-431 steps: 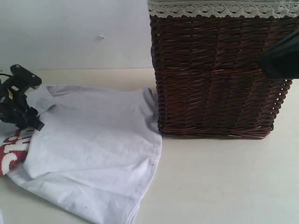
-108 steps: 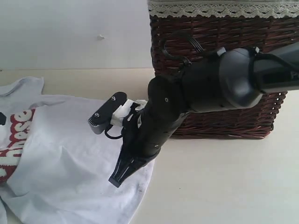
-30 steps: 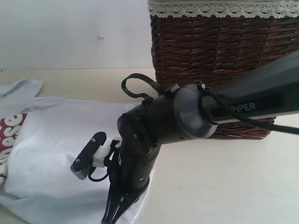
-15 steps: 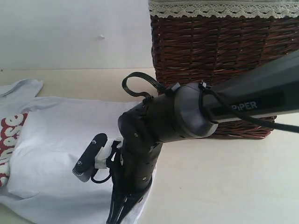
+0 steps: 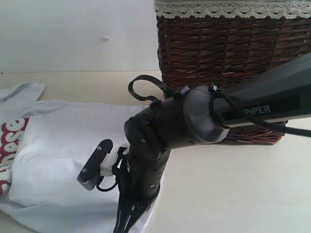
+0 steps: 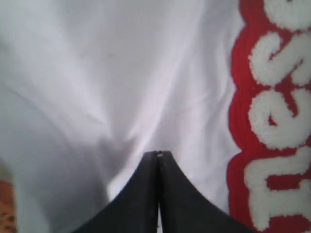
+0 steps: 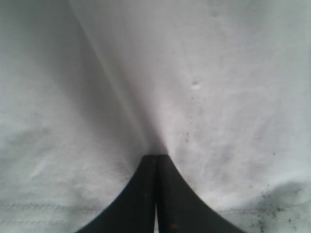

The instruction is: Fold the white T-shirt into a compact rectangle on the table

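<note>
Your right gripper [image 5: 127,218] is down at the 6 o'clock edge of the exterior view, jaws pressed together on the near hem of the white T-shirt [image 5: 68,145]; the right wrist view shows creases running into the closed tips. From that pinch the shirt spreads across the table [image 5: 233,184] toward 10 o'clock, its visible span running roughly from 9 o'clock to the centre. The red letters [image 5: 9,141] sit at the 9 o'clock end, and the wicker basket [image 5: 228,73] stands well apart at 1 o'clock. Your left gripper [image 6: 158,154] is out of the exterior view, but its wrist view shows the jaws closed with cloth gathered into them just beside the lettering. You therefore hold the two ends of the near edge, and the free cloth lies toward 12 o'clock. I judge the coming fold should carry both pinches that way together, keeping them level so the hem lands straight.
</note>
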`<state>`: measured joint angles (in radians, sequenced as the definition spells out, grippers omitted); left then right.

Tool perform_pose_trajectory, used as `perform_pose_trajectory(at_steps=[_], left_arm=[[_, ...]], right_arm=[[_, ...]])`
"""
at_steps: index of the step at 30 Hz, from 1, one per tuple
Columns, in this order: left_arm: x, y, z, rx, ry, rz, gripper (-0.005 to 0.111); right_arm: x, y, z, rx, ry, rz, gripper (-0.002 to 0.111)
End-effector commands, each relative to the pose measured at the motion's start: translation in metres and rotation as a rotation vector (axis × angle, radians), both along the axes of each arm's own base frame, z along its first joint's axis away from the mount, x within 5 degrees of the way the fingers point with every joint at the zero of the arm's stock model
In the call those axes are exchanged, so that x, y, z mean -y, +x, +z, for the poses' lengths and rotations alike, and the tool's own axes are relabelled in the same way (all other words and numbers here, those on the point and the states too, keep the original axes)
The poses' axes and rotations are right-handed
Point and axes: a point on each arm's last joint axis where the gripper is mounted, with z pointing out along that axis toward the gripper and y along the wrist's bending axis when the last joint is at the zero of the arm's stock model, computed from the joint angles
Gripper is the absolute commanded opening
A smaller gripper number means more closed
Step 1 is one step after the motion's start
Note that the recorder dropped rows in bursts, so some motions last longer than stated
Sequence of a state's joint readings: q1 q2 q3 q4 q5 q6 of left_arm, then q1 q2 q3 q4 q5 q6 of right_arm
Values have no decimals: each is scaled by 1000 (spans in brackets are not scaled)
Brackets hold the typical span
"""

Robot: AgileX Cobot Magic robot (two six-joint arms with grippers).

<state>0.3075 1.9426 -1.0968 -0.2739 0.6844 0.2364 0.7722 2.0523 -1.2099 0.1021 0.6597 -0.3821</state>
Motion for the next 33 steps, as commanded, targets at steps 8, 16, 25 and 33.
perform_pose_trajectory(at_steps=[8,16,25,33], left_arm=[[-13,41,-56,-110,155,-41,0],[-62,66,-35,-136,231,0,0],[-43,74,27,81,129,70,0],[-20,25,67,177,104,63,0]], right_arm=[[10,-4,-5,-49,-67,23,0],[12,-6,-6,-69,-95,39,0],[12,-6,-6,-63,-93,60,0],[10,-4,-3,-34,-73,65,0]])
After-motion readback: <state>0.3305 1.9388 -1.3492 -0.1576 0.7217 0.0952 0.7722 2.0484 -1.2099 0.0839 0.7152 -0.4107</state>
